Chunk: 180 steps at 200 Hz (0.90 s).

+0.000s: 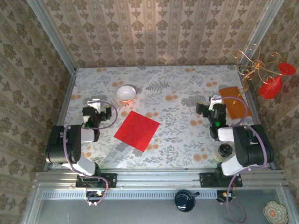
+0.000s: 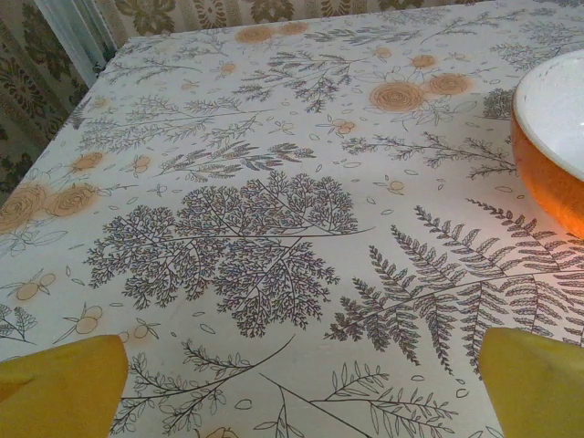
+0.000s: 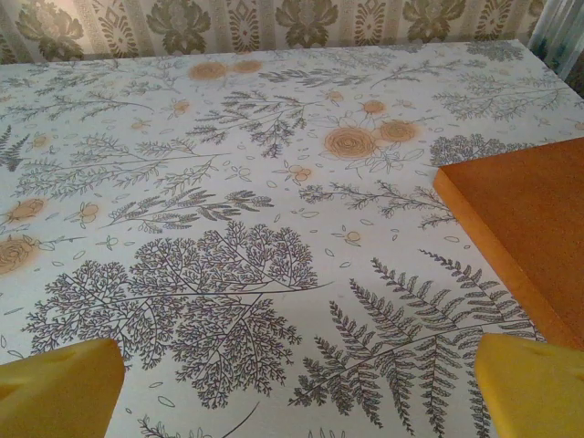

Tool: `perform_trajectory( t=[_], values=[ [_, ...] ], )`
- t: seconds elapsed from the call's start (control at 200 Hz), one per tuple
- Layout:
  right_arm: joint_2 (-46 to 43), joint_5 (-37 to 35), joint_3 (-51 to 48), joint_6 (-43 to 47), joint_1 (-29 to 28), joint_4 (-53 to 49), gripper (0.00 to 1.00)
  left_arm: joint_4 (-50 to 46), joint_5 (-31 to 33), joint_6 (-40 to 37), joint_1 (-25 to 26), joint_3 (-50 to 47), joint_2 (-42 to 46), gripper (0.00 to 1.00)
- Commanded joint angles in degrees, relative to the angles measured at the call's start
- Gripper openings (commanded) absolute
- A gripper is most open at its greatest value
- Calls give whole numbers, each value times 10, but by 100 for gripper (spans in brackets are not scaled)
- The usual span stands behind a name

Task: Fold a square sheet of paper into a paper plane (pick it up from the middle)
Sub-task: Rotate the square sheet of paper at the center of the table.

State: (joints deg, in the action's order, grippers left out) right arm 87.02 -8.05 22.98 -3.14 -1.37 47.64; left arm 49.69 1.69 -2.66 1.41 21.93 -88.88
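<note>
Lying flat overhead: square sheet of paper

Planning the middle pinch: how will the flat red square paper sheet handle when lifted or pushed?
The red square paper sheet lies flat on the floral tablecloth, so pinching probably bunches it. It looks thin: likely floppy, drooping around a middle grip. Pushed, it may slide: nothing rests on it.

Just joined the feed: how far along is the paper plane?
Done: nothing; the sheet lies flat, unfolded. In hand: nothing; left end effector and right end effector are open, away from the sheet. Left: pick it up from the middle, then every fold.
</note>
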Motion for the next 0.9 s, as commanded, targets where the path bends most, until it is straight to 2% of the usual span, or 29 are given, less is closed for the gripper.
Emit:
perform_trajectory(
  t=[0.0, 0.895],
  values=[
    [5, 10, 5, 8, -2, 10, 100, 8, -7, -8, -4, 12, 2, 100],
    [5, 16, 5, 6, 1, 7, 100, 8, -8, -8, -4, 11, 1, 100]
  ],
)
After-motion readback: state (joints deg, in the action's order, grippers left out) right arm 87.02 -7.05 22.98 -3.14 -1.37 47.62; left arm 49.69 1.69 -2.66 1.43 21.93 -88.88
